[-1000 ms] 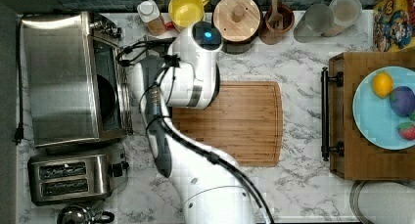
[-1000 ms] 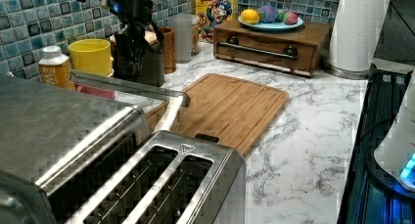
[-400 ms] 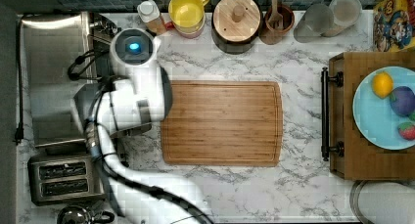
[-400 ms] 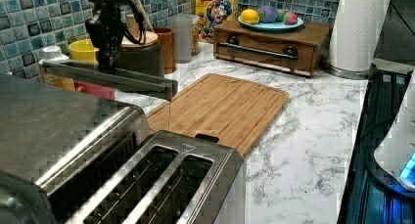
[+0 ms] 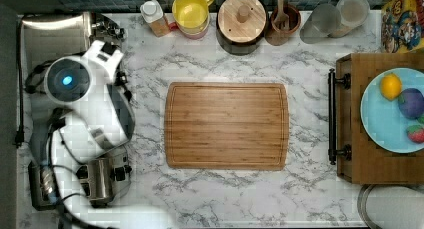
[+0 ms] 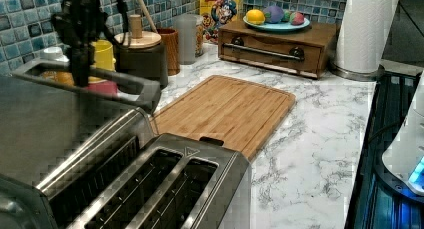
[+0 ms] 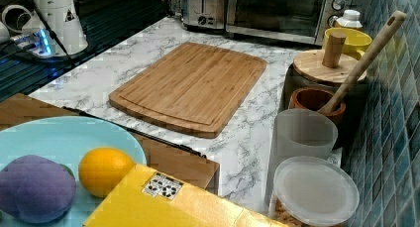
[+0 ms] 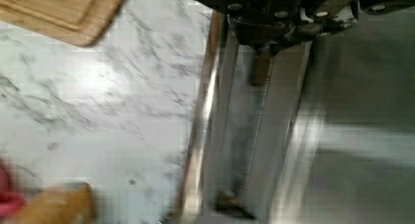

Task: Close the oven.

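Note:
The brushed steel oven (image 6: 45, 124) stands at the left view's left, and its top (image 5: 52, 31) shows at the top view's upper left. Its glass door (image 7: 277, 11) stands upright against the oven's front in the right view. The long bar handle (image 6: 100, 81) lies level with the oven's top edge. My gripper (image 6: 80, 69) comes down from above onto that handle, and in the wrist view the gripper (image 8: 262, 62) is right over the handle bar (image 8: 244, 136). My white arm (image 5: 85, 104) covers the oven's front from above.
A two-slot steel toaster (image 6: 160, 189) sits beside the oven. A bamboo cutting board (image 5: 227, 125) lies mid-counter. A yellow mug (image 5: 191, 11), a lidded dark pot (image 5: 242, 21) and a utensil holder (image 5: 282, 19) line the tiled wall. A wooden stand with a fruit plate (image 5: 392, 109) is at the top view's right.
My arm swung from beside the cutting board toward the oven, to the top view's left. The door rose from about half open to upright, carrying the handle up to the oven's top.

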You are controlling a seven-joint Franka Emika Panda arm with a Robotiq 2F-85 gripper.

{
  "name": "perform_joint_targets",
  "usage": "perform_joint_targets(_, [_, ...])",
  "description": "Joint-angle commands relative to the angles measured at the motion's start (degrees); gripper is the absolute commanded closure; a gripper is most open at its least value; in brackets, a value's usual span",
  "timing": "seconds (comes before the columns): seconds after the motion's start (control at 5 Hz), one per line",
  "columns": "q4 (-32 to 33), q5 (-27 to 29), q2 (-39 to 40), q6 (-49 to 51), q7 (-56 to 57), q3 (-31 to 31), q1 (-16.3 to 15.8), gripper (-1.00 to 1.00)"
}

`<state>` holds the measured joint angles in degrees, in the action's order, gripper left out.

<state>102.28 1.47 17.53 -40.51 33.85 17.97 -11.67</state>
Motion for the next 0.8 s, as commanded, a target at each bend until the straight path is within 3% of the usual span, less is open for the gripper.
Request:
perform_joint_targets(0.2, [-5.8, -9.5, -5.8, 10.9, -17.1, -1.1, -5.9, 1.0])
perform_joint_targets(0.8, [-5.8, -9.7, -5.8, 10.9, -17.1, -0.6, -5.5, 1.0])
